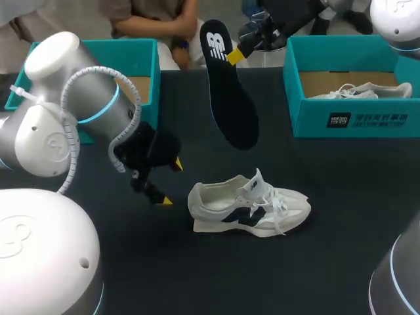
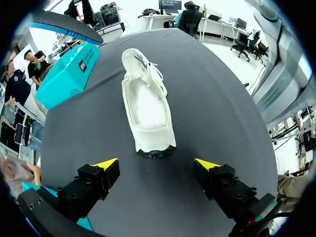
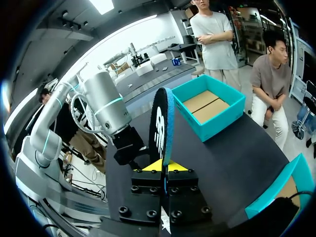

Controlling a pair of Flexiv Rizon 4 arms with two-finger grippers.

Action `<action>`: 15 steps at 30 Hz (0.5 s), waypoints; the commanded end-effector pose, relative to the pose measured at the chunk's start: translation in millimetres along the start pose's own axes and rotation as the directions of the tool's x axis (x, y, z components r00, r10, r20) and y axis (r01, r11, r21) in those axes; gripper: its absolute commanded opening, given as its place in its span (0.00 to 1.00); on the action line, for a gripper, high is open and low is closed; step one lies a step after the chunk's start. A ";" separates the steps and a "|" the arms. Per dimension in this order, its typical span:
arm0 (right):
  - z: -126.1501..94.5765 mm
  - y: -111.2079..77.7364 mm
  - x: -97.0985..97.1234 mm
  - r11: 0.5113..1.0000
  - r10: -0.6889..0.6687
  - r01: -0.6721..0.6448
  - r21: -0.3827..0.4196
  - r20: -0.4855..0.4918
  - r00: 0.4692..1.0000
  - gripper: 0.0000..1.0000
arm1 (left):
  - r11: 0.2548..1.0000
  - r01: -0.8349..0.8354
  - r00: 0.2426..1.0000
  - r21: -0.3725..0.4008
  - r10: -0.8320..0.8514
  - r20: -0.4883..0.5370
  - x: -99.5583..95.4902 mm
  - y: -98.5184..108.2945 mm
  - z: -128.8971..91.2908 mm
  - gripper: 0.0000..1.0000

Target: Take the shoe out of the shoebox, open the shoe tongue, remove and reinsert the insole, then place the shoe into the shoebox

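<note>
A white shoe (image 1: pixel 249 209) with a dark side mark lies on its sole on the dark table, toe to the right. Its mouth gapes toward my left gripper (image 2: pixel 155 164), which stands open just behind the shoe's (image 2: pixel 146 106) heel, touching nothing. In the head view that left gripper (image 1: pixel 169 182) hovers left of the shoe. My right gripper (image 1: pixel 235 55) is shut on the heel end of a black insole (image 1: pixel 230 88), which hangs in the air over the table's far middle. In the right wrist view the insole (image 3: pixel 161 126) stands edge-on between the yellow fingertips (image 3: pixel 153 166).
A teal shoebox (image 1: pixel 352 85) at the back right holds another white shoe (image 1: pixel 357 91). A second teal box (image 1: pixel 134 72) sits at the back left, partly behind my left arm. Dark tabletop (image 1: pixel 328 262) spreads in front of and to the right of the shoe.
</note>
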State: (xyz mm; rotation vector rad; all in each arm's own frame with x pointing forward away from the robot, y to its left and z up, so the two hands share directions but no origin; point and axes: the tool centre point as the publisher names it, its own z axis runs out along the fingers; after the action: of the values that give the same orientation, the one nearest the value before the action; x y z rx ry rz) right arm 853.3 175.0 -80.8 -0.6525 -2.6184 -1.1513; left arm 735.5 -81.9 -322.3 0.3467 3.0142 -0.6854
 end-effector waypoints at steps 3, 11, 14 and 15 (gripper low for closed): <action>-8.1 0.1 1.1 1.000 0.026 -0.026 0.002 0.000 1.000 0.00 | 1.000 0.000 1.000 -0.002 0.000 0.002 1.1 0.3 -0.2 1.00; -28.8 2.6 6.4 0.999 0.042 -0.043 0.005 0.032 0.999 0.00 | 1.000 0.000 1.000 -0.002 0.000 0.002 1.1 0.3 -0.2 1.00; -26.2 1.6 5.4 0.999 0.045 -0.045 0.002 0.027 0.999 0.00 | 1.000 0.000 1.000 -0.002 0.000 0.002 1.1 0.3 -0.2 1.00; -24.2 1.3 4.5 0.999 0.046 -0.046 0.001 0.021 0.999 0.00 | 1.000 0.000 1.000 -0.002 0.000 0.002 1.1 0.3 -0.2 1.00</action>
State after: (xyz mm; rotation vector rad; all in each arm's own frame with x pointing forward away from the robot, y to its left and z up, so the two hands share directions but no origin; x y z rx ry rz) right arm 851.1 158.4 -57.8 -0.7229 -2.6121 -1.1284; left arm 734.9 -81.3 -322.2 0.3466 3.0127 -0.6855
